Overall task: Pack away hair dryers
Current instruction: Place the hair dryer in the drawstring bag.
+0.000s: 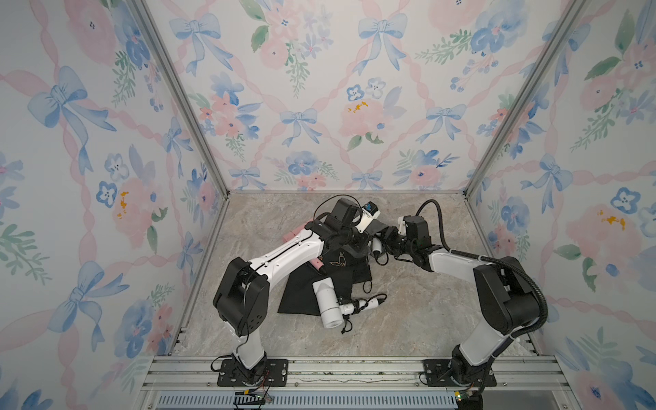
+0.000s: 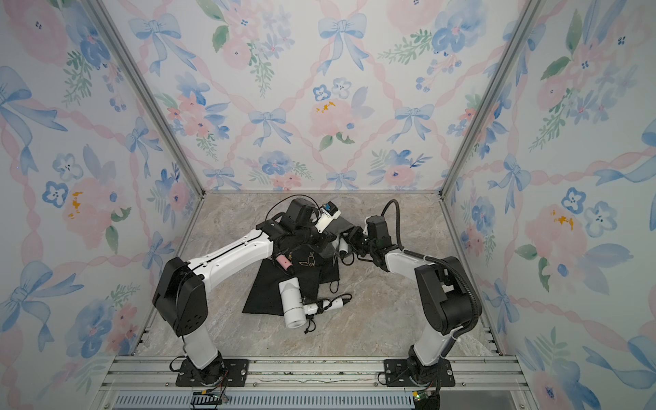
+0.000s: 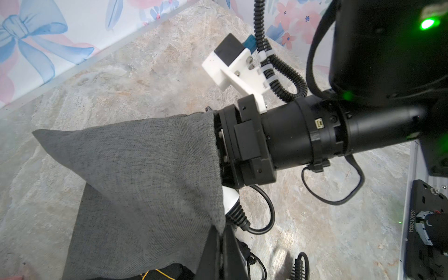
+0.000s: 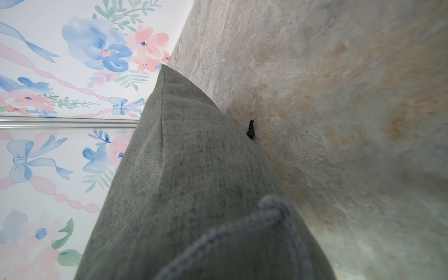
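A grey pouch [image 3: 145, 181] hangs between my two arms at the back middle of the table, seen in a top view [image 1: 378, 225]. My left gripper [image 3: 221, 230] is shut on the rim of its mouth. My right gripper [image 1: 387, 238] reaches into that mouth, and the cloth hides its fingers. A white hair dryer's handle end [image 3: 231, 201] and cord stick out of the pouch beside it. A second white hair dryer [image 1: 328, 301] lies on a black pouch [image 1: 301, 296] near the front. The pink hair dryer [image 1: 316, 264] lies mostly under my left forearm.
Another black pouch [image 1: 358, 273] with a drawstring lies beside the first. The loose dryer's bundled cord [image 1: 365, 303] trails to the right. Flowered walls close in the back and both sides. A metal rail [image 1: 355, 369] carrying the arm bases runs along the front.
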You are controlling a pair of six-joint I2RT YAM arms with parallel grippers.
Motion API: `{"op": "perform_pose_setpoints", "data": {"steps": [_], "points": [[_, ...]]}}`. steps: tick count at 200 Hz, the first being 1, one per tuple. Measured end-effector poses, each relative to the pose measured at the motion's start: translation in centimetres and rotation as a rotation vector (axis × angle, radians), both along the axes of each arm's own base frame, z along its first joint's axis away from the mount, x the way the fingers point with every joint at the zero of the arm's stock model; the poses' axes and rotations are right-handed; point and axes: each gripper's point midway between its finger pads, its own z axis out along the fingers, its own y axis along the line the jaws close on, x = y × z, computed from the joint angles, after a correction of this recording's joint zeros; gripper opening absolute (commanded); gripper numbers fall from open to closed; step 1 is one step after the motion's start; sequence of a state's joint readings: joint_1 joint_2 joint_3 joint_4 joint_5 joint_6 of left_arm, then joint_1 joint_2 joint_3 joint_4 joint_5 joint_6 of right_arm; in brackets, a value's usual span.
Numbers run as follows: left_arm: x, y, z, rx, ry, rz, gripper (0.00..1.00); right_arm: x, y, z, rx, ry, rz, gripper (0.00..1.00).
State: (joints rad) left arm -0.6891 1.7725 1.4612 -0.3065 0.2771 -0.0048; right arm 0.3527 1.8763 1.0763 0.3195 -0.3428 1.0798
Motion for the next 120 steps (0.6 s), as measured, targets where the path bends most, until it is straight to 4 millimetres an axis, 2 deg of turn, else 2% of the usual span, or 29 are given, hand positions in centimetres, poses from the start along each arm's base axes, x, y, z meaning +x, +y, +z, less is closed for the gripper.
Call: {"op": "perform_pose_setpoints", "data": {"steps": [33,53,81,120], "points": [[0.1,0.1,0.0,0.001,-0.001,0.003,0.0,-0.3,0.2,-0.3,-0.027,0.002,0.001,0.67],[0.2,0.3,-0.1,0.008,0.0,0.012,0.0,-0.9,0.4,0.1,-0.061,-0.013,0.014,0.75],[0.7,0.6,-0.1,0.01,-0.002,0.036,0.0,-2.4,0.2,1.8,-0.12,-0.058,0.036,0.78],[1.8,1.5,0.5,0.004,-0.005,0.088,0.0,-6.1,0.4,4.4,-0.251,-0.138,0.108,0.78]]}}
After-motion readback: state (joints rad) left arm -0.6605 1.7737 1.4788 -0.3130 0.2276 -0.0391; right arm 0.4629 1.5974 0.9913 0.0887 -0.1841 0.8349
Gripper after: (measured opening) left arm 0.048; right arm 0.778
